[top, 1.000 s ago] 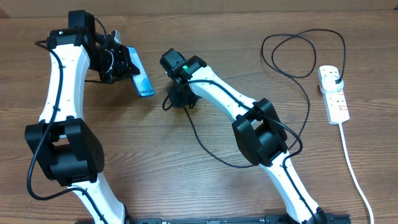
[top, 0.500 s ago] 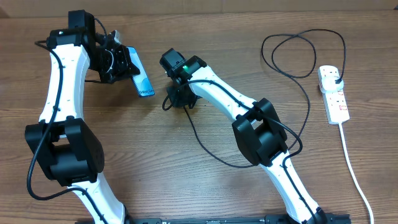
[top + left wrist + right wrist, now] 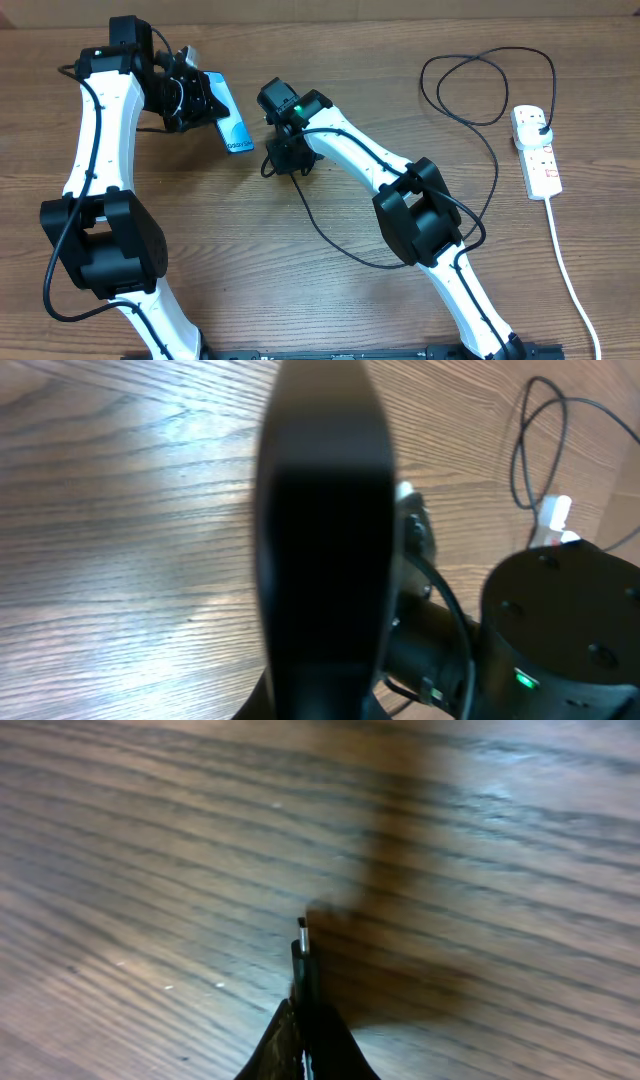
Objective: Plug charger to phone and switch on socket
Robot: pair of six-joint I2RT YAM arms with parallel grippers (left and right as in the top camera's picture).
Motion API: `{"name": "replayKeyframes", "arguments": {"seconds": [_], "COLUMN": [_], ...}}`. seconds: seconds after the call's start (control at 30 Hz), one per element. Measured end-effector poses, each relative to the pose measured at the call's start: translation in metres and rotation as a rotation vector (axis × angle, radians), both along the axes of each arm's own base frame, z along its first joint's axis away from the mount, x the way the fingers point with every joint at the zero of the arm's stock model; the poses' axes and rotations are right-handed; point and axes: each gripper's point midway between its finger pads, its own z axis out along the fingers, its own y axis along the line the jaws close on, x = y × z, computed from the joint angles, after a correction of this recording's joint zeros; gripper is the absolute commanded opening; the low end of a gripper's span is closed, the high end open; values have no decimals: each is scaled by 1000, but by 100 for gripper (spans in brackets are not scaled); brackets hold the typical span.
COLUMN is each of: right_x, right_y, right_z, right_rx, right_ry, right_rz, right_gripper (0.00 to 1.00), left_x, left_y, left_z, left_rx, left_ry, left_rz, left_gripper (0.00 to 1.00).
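Observation:
My left gripper (image 3: 192,98) is shut on the phone (image 3: 228,124) at the back left and holds it off the table, its blue-white screen facing up and its free end toward the right arm. In the left wrist view the phone (image 3: 322,530) is a dark edge-on bar filling the middle. My right gripper (image 3: 283,158) is shut on the charger's connector tip (image 3: 303,955), which sticks out past the fingertips above the wood. The black charger cable (image 3: 470,135) loops right to its plug in the white socket (image 3: 535,150).
The socket's thick white cord (image 3: 575,285) runs down the right side to the front edge. The charger cable (image 3: 340,245) curves across the table under the right arm. The right arm's wrist (image 3: 565,625) shows close beside the phone in the left wrist view.
The left gripper has turned the phone a little, swinging its free end slightly right and up toward the right gripper. The right gripper has barely moved.

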Motion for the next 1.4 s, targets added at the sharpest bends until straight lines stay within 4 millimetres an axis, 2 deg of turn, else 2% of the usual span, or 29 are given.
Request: {"name": "replayKeyframes", "arguments": {"seconds": [0.1,0.2,0.3,0.37,0.4,0.43,0.47,0.5,0.6,0.67,0.8,1.0,1.4], "right_x": [-3,1,7,17,20,24,25,23,13,1,-20,-38,-41], "right_y": [3,-3,-16,-25,-27,-33,-35,-39,-40,-34,-16,0,5], "right_z": [2,8,27,69,81,121,140,173,216,231,242,249,249], "right_rx": [61,140,247,397,434,561,619,724,870,946,1023,1057,1062], "right_ry": [53,111,173,178,172,151,141,120,105,129,173,209,203], "right_rz": [1,-4,-12,3,8,37,54,96,176,230,309,363,383], "right_gripper": [4,4,4,4,4,4,4,4,4,4,4,4,4], "left_x": [2,8,13,13,13,14,14,13,11,10,8,8,8], "left_y": [-10,-33,-43,-40,-36,-30,-26,-24,-14,-16,-19,-19,-19], "left_z": [8,38,66,88,96,107,115,118,127,130,133,133,133], "left_rx": [-61,-249,-396,-509,-549,-603,-639,-655,-706,-729,-758,-769,-775], "left_ry": [-47,-189,-309,-379,-408,-447,-467,-473,-485,-479,-456,-434,-418], "left_rz": [-50,-162,-223,-242,-247,-251,-251,-249,-236,-239,-235,-223,-215], "left_gripper": [4,4,4,4,4,4,4,4,4,4,4,4,4]}}
